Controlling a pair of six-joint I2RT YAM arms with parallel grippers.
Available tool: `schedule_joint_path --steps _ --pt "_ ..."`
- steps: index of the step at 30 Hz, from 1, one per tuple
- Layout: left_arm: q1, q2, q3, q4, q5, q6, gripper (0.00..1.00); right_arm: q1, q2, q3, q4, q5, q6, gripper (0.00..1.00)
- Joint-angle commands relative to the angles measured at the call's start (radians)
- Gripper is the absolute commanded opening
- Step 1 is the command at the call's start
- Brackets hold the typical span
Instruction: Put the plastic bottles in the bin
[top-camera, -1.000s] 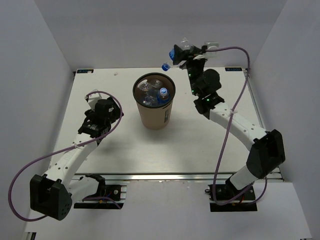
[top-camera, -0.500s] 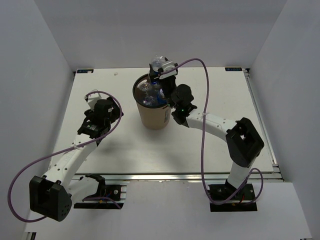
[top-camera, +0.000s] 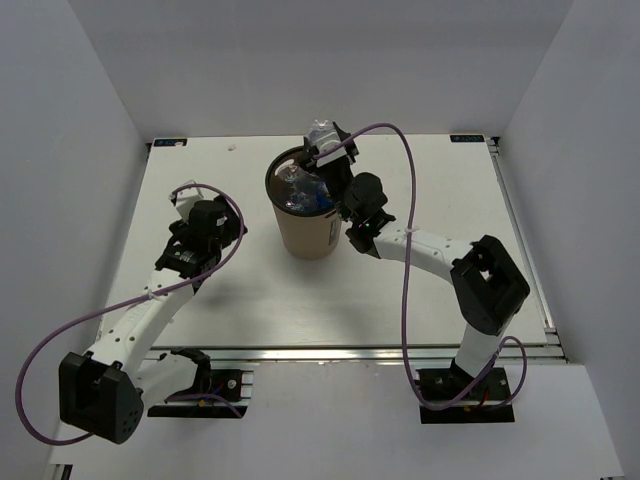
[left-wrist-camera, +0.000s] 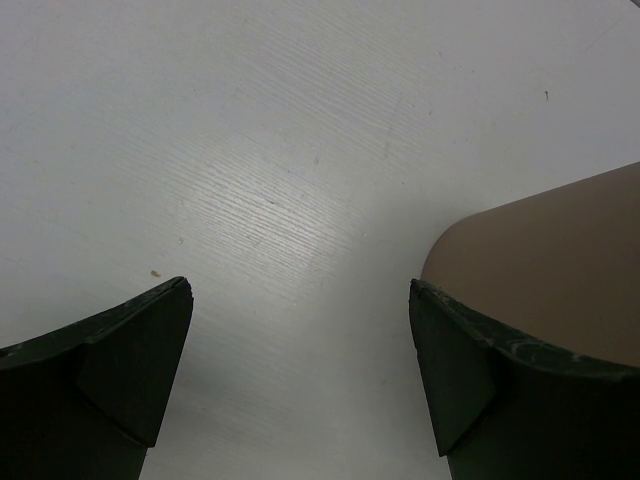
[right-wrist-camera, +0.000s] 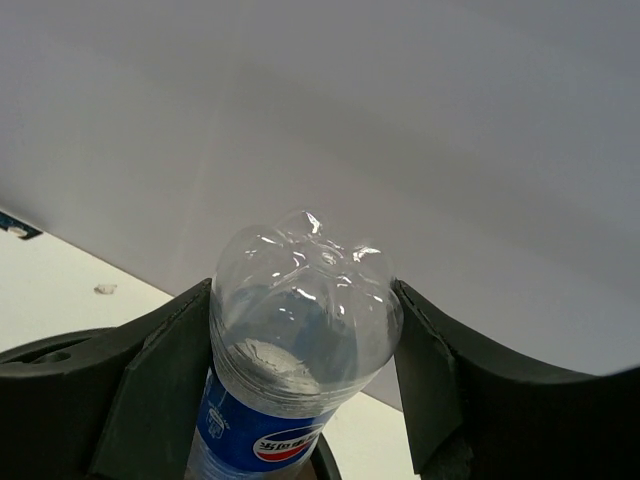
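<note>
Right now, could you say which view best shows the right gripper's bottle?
The right wrist view: the plastic bottle is large in the lower middle, base up, blue label visible, between both fingers. Top external shows it small above the bin; left wrist misses it.

A blue label band (right-wrist-camera: 232, 432) on the upturned plastic bottle (right-wrist-camera: 300, 310) carries a round red, white and blue emblem (right-wrist-camera: 268, 446) at the six o'clock edge of the right wrist view. The white characters on it are too small to read. Small corner tags (top-camera: 170, 142) at eleven and one o'clock on the table (top-camera: 240, 290) are also illegible.
</note>
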Motion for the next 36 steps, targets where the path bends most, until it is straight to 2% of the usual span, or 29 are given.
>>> schedule_joint_path --steps 1,3,9,12,16,17,20,22,24,26,29,36 --pt "0.004 -0.030 -0.011 0.019 0.006 -0.003 0.98 0.004 0.021 -0.008 -0.069 -0.027 -0.034 0.26" --pt "0.004 -0.027 -0.009 0.014 0.001 -0.003 0.98 0.009 0.022 -0.020 -0.115 -0.081 -0.002 0.29" --pt "0.004 -0.027 -0.011 0.016 0.001 -0.003 0.98 0.013 0.031 -0.045 -0.190 -0.095 0.050 0.48" --pt "0.004 -0.024 -0.011 0.017 0.003 -0.005 0.98 0.019 0.033 -0.048 -0.220 -0.101 0.052 0.49" --pt "0.004 -0.022 -0.009 0.017 0.006 -0.003 0.98 0.044 0.079 -0.008 -0.218 0.001 -0.074 0.49" --pt "0.004 -0.022 -0.009 0.017 0.006 -0.005 0.98 0.061 0.100 -0.001 -0.213 0.053 -0.154 0.50" --pt "0.004 -0.022 -0.012 0.017 0.007 -0.006 0.98 0.098 0.146 0.009 -0.083 0.172 -0.320 0.52" --pt "0.004 -0.024 -0.011 0.017 0.004 -0.008 0.98 0.113 0.166 0.015 0.006 0.234 -0.359 0.49" --pt "0.004 -0.024 -0.009 0.014 0.006 -0.008 0.98 0.115 0.174 0.035 -0.028 0.245 -0.312 0.46" --pt "0.004 -0.025 -0.006 0.014 0.006 -0.008 0.98 0.113 0.154 0.032 -0.123 0.230 -0.242 0.47" --pt "0.004 -0.025 -0.006 0.011 0.004 -0.009 0.98 0.113 0.108 -0.002 -0.175 0.180 -0.129 0.56" --pt "0.004 -0.030 0.000 0.005 0.001 -0.014 0.98 0.113 0.025 -0.043 -0.201 0.186 -0.046 0.69"
